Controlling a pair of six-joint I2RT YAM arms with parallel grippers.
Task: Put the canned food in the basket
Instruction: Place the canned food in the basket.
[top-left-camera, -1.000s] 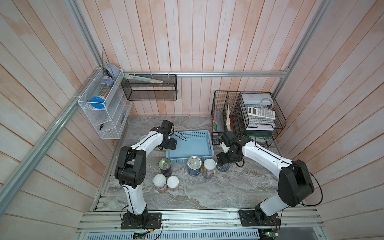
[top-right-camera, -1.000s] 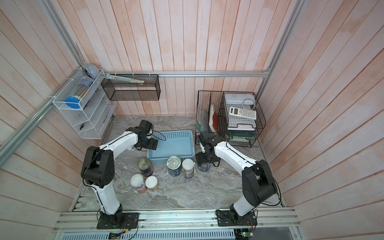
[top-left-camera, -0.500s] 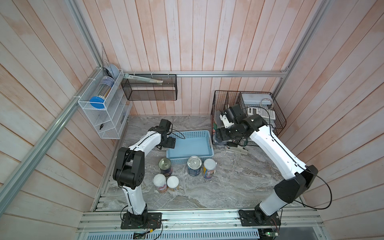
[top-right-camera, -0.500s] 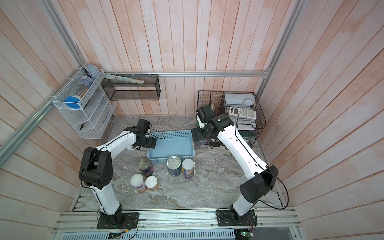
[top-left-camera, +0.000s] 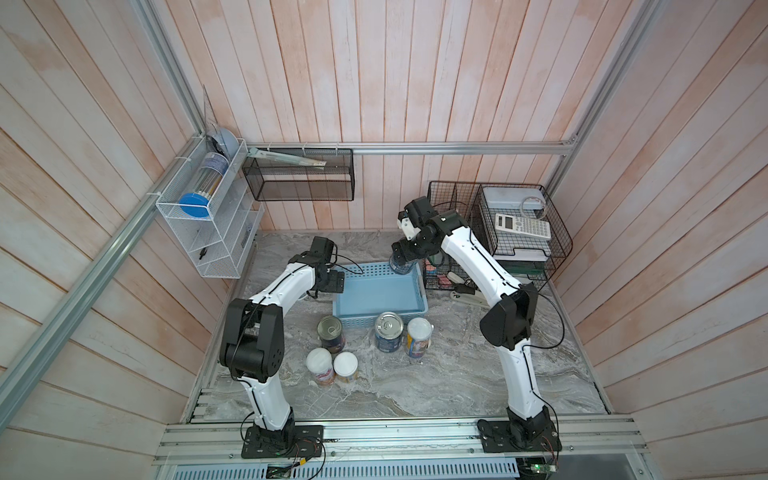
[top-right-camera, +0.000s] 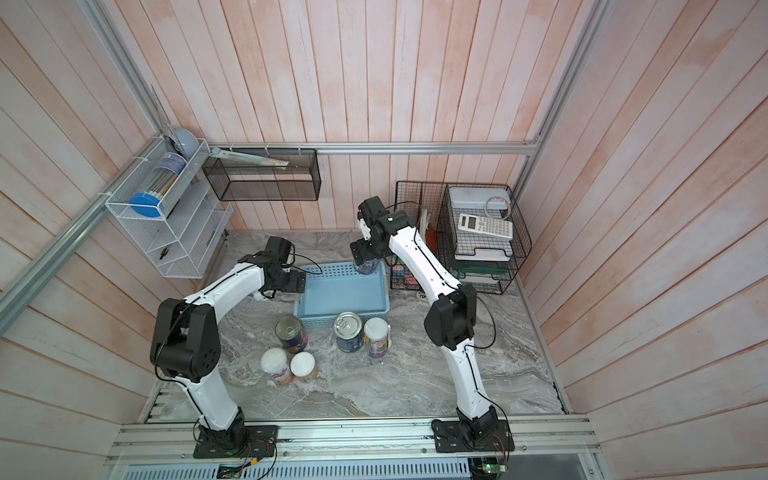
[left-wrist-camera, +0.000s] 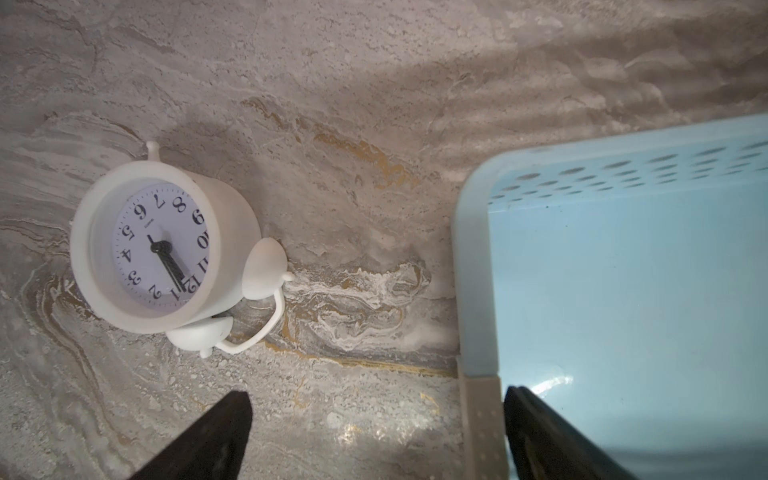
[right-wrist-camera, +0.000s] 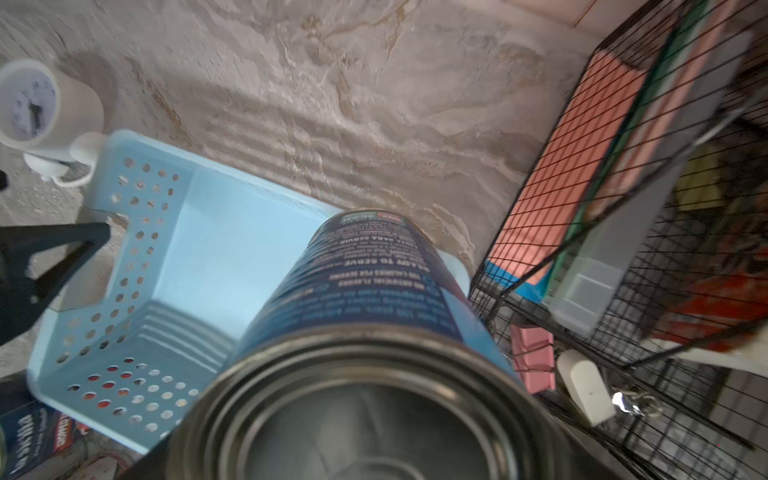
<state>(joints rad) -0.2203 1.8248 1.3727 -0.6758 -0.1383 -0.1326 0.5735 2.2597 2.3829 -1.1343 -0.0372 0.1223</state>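
Right wrist view: my right pincer (top-left-camera: 404, 258) grips a dark blue can (right-wrist-camera: 374, 299) near its upper end, with the metal end toward the lens. The lower end hangs over the basket (right-wrist-camera: 199, 257) at its far corner, just beside the black wire rack (right-wrist-camera: 623, 199); I cannot tell whether the can touches the basket. Left wrist view: my left pincer (left-wrist-camera: 376, 395) is spread wide, holding nothing. It hovers above the basket's side wall, with neither finger inside. A white clock (left-wrist-camera: 149, 249) lies on the surface (left-wrist-camera: 374, 104) nearby. In both top views, two silver-topped cans (top-left-camera: 389, 329) and three white-lidded cans (top-left-camera: 418, 338) stand on the surface in front of the basket.
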